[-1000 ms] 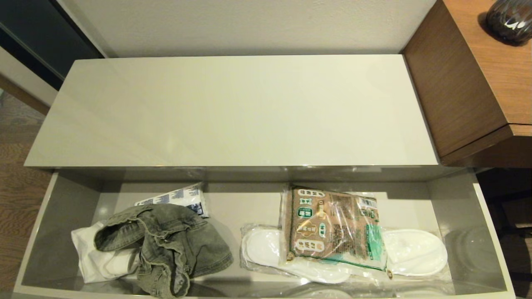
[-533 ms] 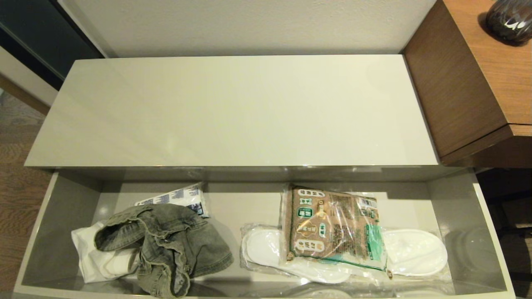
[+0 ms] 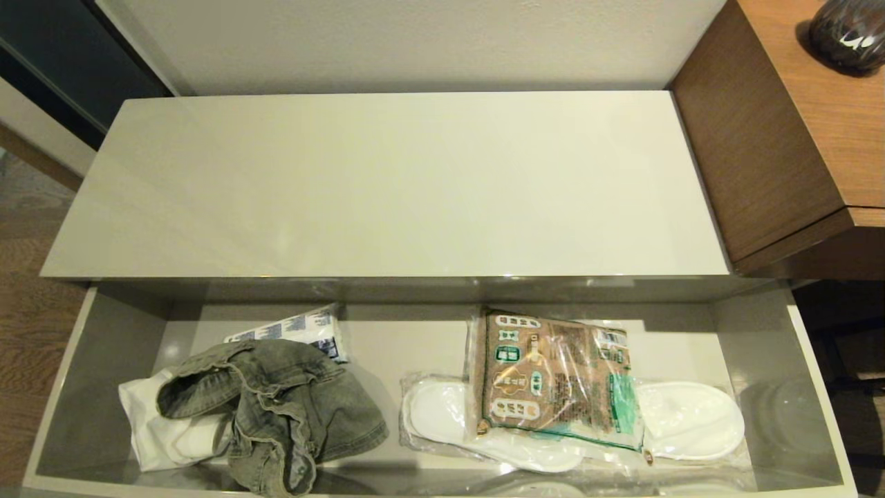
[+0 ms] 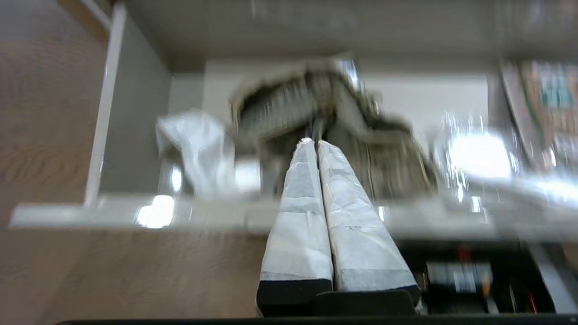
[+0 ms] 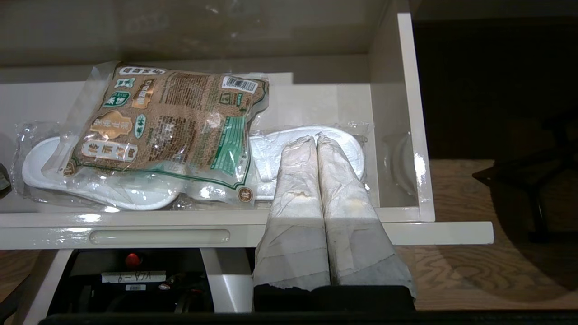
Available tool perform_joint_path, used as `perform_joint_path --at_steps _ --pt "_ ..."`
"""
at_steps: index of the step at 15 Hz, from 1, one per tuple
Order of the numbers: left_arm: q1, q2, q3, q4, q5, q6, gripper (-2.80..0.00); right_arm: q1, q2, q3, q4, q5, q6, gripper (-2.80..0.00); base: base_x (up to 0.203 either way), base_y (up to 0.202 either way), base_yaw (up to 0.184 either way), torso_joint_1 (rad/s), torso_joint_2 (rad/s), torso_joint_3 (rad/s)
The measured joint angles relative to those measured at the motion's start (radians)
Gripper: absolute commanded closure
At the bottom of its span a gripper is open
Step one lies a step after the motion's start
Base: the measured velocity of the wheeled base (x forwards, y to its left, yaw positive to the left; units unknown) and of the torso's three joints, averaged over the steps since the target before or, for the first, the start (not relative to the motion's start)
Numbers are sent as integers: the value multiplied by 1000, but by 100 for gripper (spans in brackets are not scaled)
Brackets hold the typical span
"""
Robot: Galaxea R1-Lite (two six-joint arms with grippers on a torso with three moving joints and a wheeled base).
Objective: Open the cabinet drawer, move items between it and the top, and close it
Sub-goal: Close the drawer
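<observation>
The cabinet drawer stands pulled open below the glossy cream top, which carries nothing. In the drawer's left half a grey-green denim garment lies crumpled over a white cloth. Neither arm shows in the head view. My left gripper is shut and empty, held in front of the drawer's front edge and pointing at the denim garment and white cloth. My right gripper is shut and empty too, held before the drawer's right end over the drawer rim.
Plastic-wrapped white slippers and a brown-and-green printed packet fill the drawer's right half. A blue-and-white packet lies behind the denim. Taller brown wood furniture with a dark vase stands at the right.
</observation>
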Motion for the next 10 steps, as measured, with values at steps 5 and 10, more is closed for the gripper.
perform_joint_path --at_steps 5,10 --pt "0 0 109 -132 -9 -138 0 -1 0 0 0 0 0 0 0 0 0 0 0 0" --pt "0 0 112 -120 1 66 0 -1 0 0 0 0 0 0 0 0 0 0 0 0"
